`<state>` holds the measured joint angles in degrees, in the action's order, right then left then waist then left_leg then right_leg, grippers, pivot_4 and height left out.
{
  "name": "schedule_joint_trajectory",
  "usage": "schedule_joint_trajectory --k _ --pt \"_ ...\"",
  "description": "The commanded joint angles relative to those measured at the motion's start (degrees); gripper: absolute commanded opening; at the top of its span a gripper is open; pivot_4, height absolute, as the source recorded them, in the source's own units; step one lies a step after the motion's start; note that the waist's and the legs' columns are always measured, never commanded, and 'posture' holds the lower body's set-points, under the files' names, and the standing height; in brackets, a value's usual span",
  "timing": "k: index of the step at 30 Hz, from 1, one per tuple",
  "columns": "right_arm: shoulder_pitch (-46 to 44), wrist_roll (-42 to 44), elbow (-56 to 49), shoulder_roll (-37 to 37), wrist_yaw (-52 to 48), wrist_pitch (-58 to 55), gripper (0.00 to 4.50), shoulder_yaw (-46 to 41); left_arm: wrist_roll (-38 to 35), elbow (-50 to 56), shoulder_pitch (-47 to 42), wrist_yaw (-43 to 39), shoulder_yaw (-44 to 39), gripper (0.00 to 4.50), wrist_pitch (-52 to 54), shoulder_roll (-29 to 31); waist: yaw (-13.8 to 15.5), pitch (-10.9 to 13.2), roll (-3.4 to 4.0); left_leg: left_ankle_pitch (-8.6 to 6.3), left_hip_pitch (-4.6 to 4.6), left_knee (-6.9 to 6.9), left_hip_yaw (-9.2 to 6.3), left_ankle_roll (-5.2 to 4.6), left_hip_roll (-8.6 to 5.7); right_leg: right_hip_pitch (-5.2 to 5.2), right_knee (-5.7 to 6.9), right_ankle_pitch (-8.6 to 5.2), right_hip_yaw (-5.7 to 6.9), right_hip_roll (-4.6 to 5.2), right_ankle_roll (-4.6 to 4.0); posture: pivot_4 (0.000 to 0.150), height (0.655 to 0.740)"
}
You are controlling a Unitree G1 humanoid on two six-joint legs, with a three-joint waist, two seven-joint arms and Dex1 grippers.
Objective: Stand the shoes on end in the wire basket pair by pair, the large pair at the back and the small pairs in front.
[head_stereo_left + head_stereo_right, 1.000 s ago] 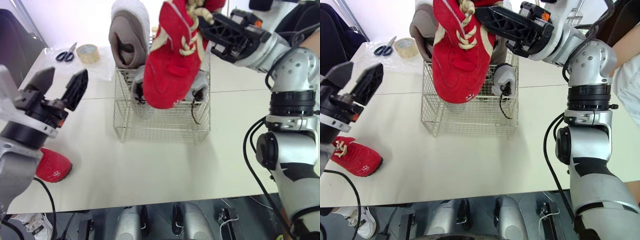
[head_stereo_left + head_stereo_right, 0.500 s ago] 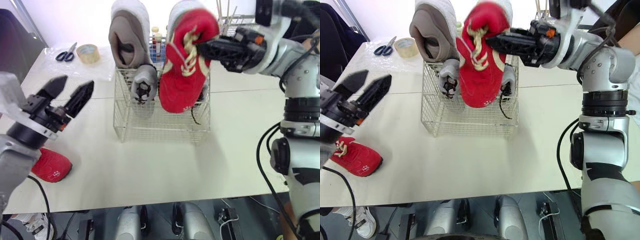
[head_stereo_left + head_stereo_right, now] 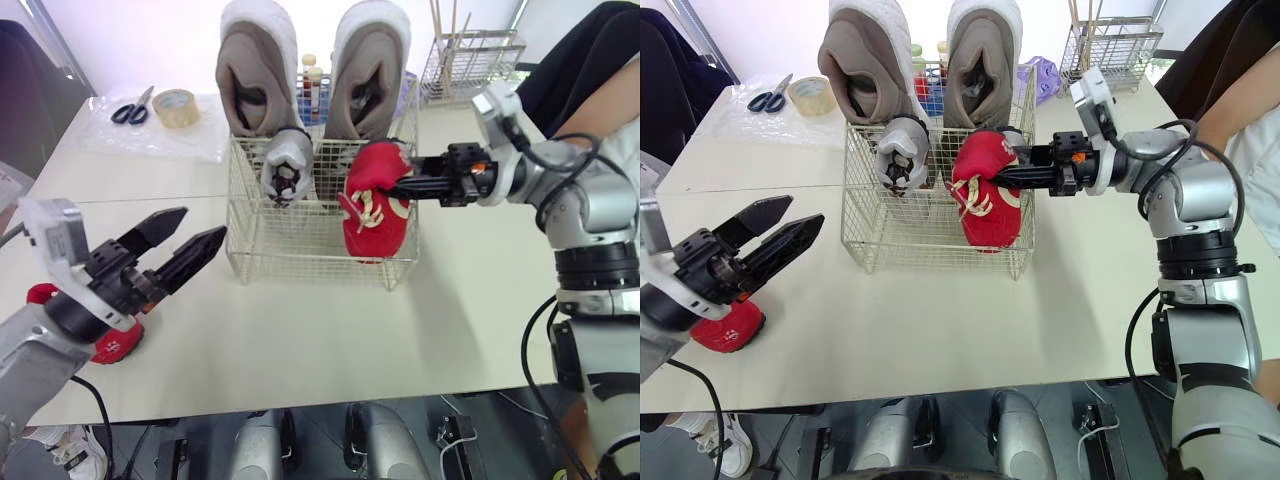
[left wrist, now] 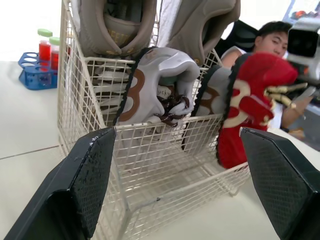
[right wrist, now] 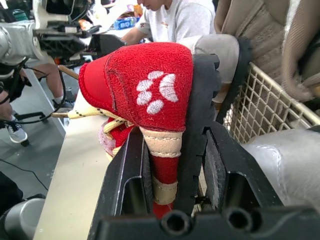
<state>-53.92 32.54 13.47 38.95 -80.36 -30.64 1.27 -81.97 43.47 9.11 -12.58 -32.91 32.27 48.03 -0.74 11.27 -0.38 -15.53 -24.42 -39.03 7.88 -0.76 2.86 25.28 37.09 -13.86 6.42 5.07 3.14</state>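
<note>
The right gripper [image 3: 1008, 175] is clamped on the side of a small red shoe [image 3: 985, 200]. Its black fingers [image 5: 125, 175] pinch the shoe from upper to sole across its cream side stripes, just below a white paw print. That shoe stands toe-down in the front right of the wire basket [image 3: 300, 262], with its laces turned to the front. The left gripper [image 3: 205, 224] hovers over the table [image 3: 320, 340], spread wide and holding nothing. It is just beside the second red shoe [image 3: 112, 340], which lies on the tabletop at the left edge.

The large taupe pair [image 3: 258, 80] already stands on end along the back of the basket. One small grey shoe [image 3: 285, 168] is upright at the front left, and its mate [image 4: 212, 97] appears to sit behind the red one, though most of it is hidden. By that reading two pairs are in and the third is half done. What is left is to release this red shoe and bring its partner in beside it.

The red shoes have a soft, suede-like nap and thick cream rope laces. The grey ones look smoother, with brown trim, dark laces and black soles. The big shoes are felt-like, with thick pale soles. The basket is a stiff grid of thin pale wire, open enough to see through.
</note>
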Motion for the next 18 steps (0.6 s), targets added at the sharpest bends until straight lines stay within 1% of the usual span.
schedule_joint_trajectory --k 1,6,8,9,10,11,13,15,18 --pt "2.5 0.9 -0.4 -2.3 1.2 4.2 1.29 -3.5 -1.7 0.3 -0.9 -0.3 -0.1 4.10 0.0 0.2 0.0 0.0 -0.06 0.00 0.01 -0.01 -0.01 0.00 0.00 -0.02 0.00 0.00 0.00 0.00 0.00 0.150 0.7400" --pt "5.0 0.6 -0.2 -2.8 0.2 4.6 1.29 -3.4 -1.9 -0.2 -0.8 -0.6 0.2 4.10 0.6 0.5 0.1 0.0 -0.05 0.00 0.02 -0.07 -0.01 -0.01 -0.02 -0.08 0.00 0.00 0.01 0.01 0.00 0.150 0.7400" --pt "6.4 -0.3 0.6 -1.4 -1.7 4.6 1.29 -2.3 -1.3 -0.9 -1.5 -0.6 0.6 4.10 1.2 0.7 0.1 0.0 -0.05 0.00 0.04 -0.07 -0.01 -0.01 -0.01 -0.08 0.00 0.00 0.01 0.00 0.00 0.150 0.7400" --pt "6.8 -1.0 1.1 -0.8 -2.4 4.7 1.79 -1.7 -1.3 -1.4 -2.1 -0.6 0.9 4.16 1.4 0.9 0.2 0.0 -0.05 0.00 0.05 -0.07 -0.04 -0.01 -0.01 -0.11 0.00 0.00 0.02 -0.01 0.00 0.150 0.7400" --pt "6.9 -1.5 1.5 -0.4 -2.8 4.8 1.96 -1.3 -1.2 -1.7 -2.5 -0.6 1.1 4.16 1.6 1.1 0.2 0.0 -0.05 0.00 0.05 -0.07 -0.06 -0.01 -0.02 -0.13 0.00 0.00 0.03 -0.01 0.00 0.150 0.7400" --pt "6.8 -1.8 1.9 -0.5 -2.9 5.0 2.30 -1.3 -1.3 -2.1 -2.9 -0.6 1.2 4.16 1.8 1.2 0.2 0.0 -0.06 0.00 0.05 -0.07 -0.06 -0.01 -0.02 -0.13 0.00 0.00 0.03 0.00 0.00 0.150 0.7400" --pt "6.3 -2.4 2.4 -0.9 -2.1 5.9 3.36 -1.6 -1.3 -2.5 -3.3 -0.9 2.0 4.16 2.3 1.0 0.0 0.0 -0.06 0.00 0.07 -0.09 -0.06 -0.01 -0.02 -0.15 0.00 0.00 0.03 -0.01 0.00 0.150 0.7400" --pt "6.1 -2.8 1.8 -0.6 -2.0 5.5 4.30 -1.4 -0.7 -2.4 -3.3 -1.4 2.7 4.16 3.0 1.0 0.0 0.0 -0.04 0.00 0.07 -0.10 -0.03 -0.02 -0.03 -0.14 0.00 0.00 0.01 0.00 0.00 0.150 0.7400" --pt "6.1 -2.3 0.3 0.0 -2.3 4.3 4.30 -1.6 -0.5 -2.4 -3.0 -1.9 2.2 4.16 3.4 1.1 -0.1 0.0 -0.05 0.00 0.10 -0.09 -0.03 -0.01 0.01 -0.14 0.02 0.00 0.01 -0.04 0.00 0.150 0.7400"
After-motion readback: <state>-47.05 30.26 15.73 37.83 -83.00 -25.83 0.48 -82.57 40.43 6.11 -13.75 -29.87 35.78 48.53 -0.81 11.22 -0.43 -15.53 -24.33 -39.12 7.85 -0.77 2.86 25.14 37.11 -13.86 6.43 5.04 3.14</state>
